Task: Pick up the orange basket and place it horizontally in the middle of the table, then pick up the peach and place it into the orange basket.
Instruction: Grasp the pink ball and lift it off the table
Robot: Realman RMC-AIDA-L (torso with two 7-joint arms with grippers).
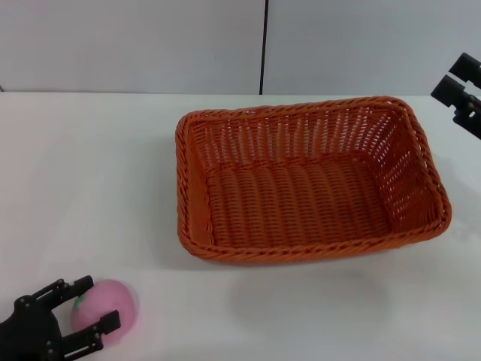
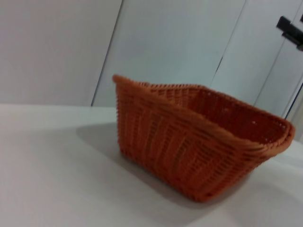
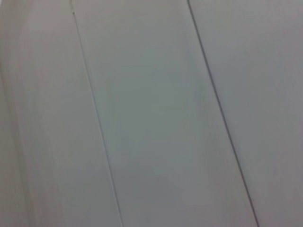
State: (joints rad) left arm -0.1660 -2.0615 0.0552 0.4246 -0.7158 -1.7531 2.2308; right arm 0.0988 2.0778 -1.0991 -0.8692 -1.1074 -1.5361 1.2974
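Observation:
The orange basket (image 1: pixel 301 184) stands upright on the white table (image 1: pixel 90 165), its long side running left to right, a little right of the middle; it holds nothing. The left wrist view shows the basket (image 2: pixel 189 142) from low down, some way off. The pink peach (image 1: pixel 119 304) lies at the table's near left corner. My left gripper (image 1: pixel 98 303) is open around it, one black finger (image 1: pixel 79 286) at its far side and the other at its near side. My right gripper (image 1: pixel 462 90) hangs at the far right edge, above and beyond the basket's right end.
A pale wall with a dark vertical seam (image 1: pixel 263 45) runs behind the table. The right wrist view shows only wall panels. Bare tabletop lies between the peach and the basket's near rim (image 1: pixel 301 252).

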